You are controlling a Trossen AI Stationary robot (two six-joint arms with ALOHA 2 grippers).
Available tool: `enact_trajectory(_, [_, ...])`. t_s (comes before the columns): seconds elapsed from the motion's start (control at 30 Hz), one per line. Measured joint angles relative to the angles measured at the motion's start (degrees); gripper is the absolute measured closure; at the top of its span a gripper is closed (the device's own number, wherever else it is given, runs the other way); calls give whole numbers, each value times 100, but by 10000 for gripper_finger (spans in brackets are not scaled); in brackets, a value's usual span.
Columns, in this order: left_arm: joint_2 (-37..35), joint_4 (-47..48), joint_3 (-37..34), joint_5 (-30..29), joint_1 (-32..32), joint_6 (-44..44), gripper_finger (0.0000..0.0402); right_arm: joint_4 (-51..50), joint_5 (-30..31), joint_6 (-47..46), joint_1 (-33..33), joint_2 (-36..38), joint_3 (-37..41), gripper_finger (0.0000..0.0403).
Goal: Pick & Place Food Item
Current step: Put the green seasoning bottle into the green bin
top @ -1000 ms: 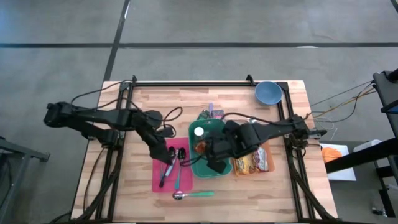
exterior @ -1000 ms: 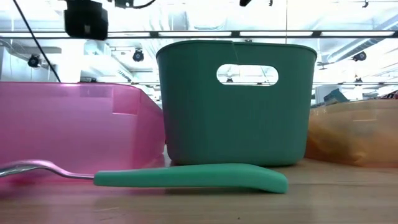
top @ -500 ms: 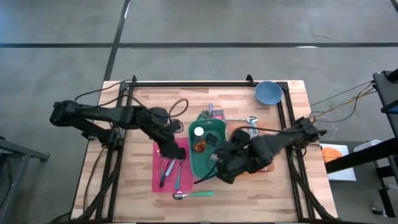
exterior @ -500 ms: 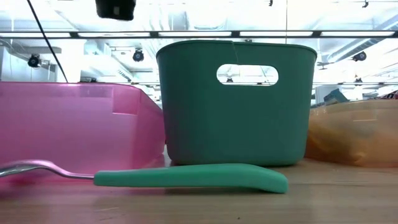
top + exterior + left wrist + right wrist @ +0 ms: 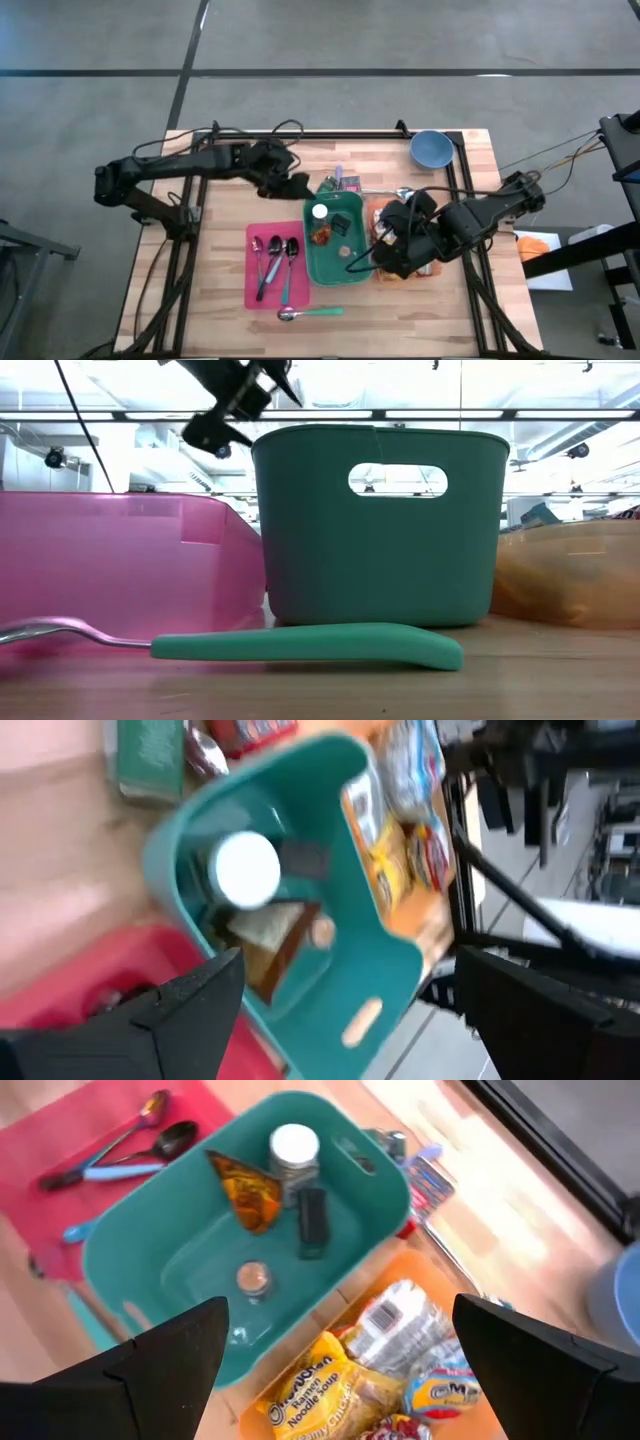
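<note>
Seen from above: teal bin [image 5: 333, 240] at table centre holds a white-lidded jar [image 5: 319, 211], a crumpled orange-brown packet [image 5: 322, 236], a small dark bar [image 5: 312, 1216] and a small round item [image 5: 251, 1277]. Right gripper [image 5: 385, 248] hovers w/ fingers spread wide, nothing held, over the orange tray [image 5: 427, 262] just beside the bin; tray carries the noodle soup packs [image 5: 322, 1392] and other wrapped snacks. Left gripper [image 5: 300, 186], jaws apart and empty, hangs near the bin's far-left corner. Pink tray [image 5: 254, 272] w/ spoons [image 5: 275, 262] sits left of the bin; green-handled spoon [image 5: 311, 313] lies in front. Blue bowl [image 5: 430, 149] at far-right corner.
</note>
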State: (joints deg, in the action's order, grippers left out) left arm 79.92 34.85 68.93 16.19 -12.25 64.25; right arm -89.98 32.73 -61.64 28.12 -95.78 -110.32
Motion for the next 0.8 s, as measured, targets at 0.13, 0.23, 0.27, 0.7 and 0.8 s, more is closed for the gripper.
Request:
enact_trajectory(0.13, [338,-51,218,147,-553,-251,42,-1,65,-564,0,391,544,21])
enact_trajectory(0.23, [726,-22,459,247,-873,-546,42,5,68,-1008,0,671,912,21])
enact_trajectory(0.27, [870,-30,573,313,-960,-659,42,-2,68,-1145,0,748,1017,21])
enact_trajectory(0.7, [2441,196,1436,484,-1580,-1476,42,25,212,-2506,0,1221,1392,21])
enact_trajectory(0.8, [2640,195,1438,478,-1596,-1480,42,45,216,-2597,0,1213,1379,21])
